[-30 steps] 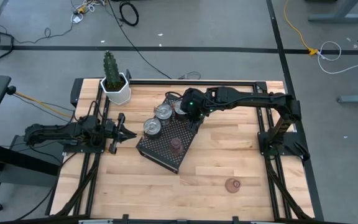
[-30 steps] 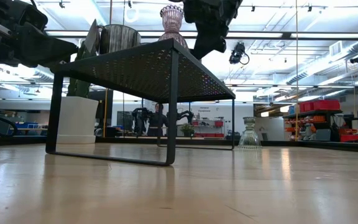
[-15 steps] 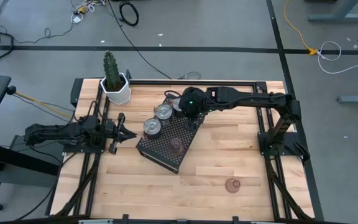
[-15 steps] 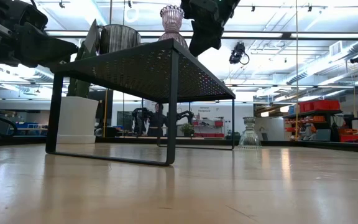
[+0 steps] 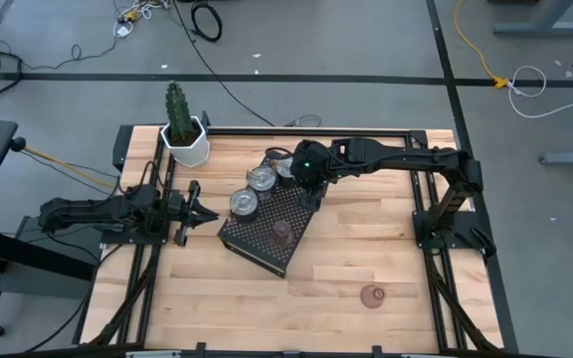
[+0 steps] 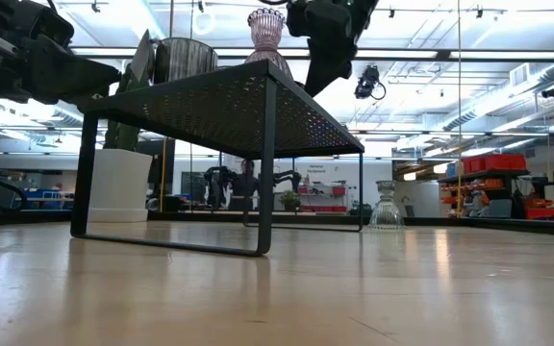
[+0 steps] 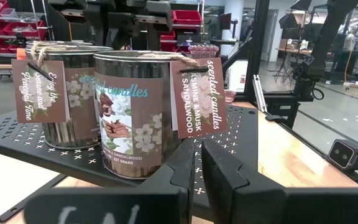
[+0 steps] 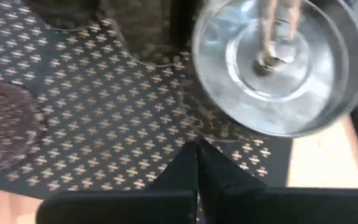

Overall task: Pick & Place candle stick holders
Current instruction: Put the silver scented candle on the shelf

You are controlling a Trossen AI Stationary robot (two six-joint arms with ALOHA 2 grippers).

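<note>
A black perforated tray (image 5: 267,227) stands on the table. On it are three silver candle tins, (image 5: 242,203), (image 5: 285,167) and one pinkish-brown glass holder (image 5: 282,232). Another pinkish-brown holder (image 5: 372,295) stands on the bare table near the front right. My right gripper (image 8: 197,163) is shut and empty. It hangs over the tray's far end (image 5: 306,184), pointing down, beside a silver candle tin. My left gripper (image 7: 197,171) is shut and empty. It lies level at the table's left (image 5: 199,213), facing two silver candle tins. No olive-yellow holder shows.
A white hexagonal cactus pot (image 5: 185,142) stands at the far left corner, behind the tray. A glass holder (image 6: 386,205) shows standing on the table in the low view. Bare wood lies at the table's front and right.
My right gripper has swayed a little over the tray's far end, toward the table's left and back again, staying shut. The holders and the tray have kept still.
</note>
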